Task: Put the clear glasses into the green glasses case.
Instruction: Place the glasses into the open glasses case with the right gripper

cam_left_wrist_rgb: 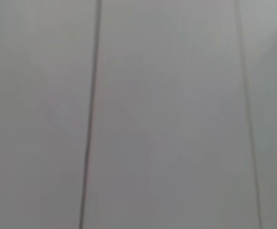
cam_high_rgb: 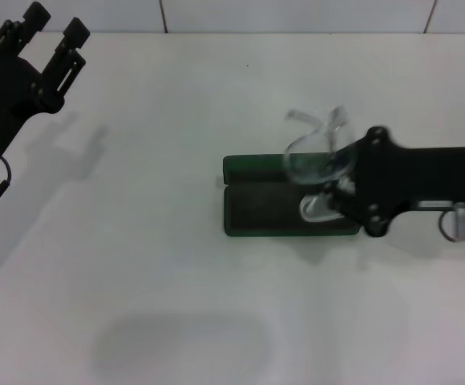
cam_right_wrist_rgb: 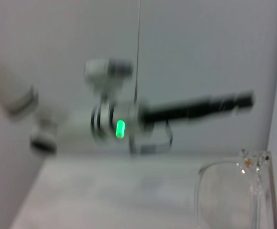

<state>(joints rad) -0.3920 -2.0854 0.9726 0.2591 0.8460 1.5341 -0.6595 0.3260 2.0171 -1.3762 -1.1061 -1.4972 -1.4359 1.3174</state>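
- Nearest, only bare white table [cam_high_rgb: 176, 321] with a faint oblong shadow on it.
- Mid-table: green glasses case [cam_high_rgb: 256, 210] lying open, dark lining up, hinged lid half standing along the far edge.
- Over the case's right end: right gripper [cam_high_rgb: 335, 194], reaching in from the right, closed on the clear glasses [cam_high_rgb: 317, 156]; grip seems to sit at one end of the frame, near a hinge.
- Glasses held tilted above the case, lens just over the lid edge, one thin arm sticking up and away, another part low near the lining; not yet resting inside.
- In the right wrist view, lens edge and hinge [cam_right_wrist_rgb: 248, 164] close by.
- Likely very light, thin springy plastic: slick, easily scratched, arms prone to flexing or snagging on the case rim.
- Best held at the stiff frame end or bridge, gently; not on the lens face or an arm tip.
- Far left, well apart: left gripper [cam_high_rgb: 50, 32] raised and idle, fingers spread, nothing between them.
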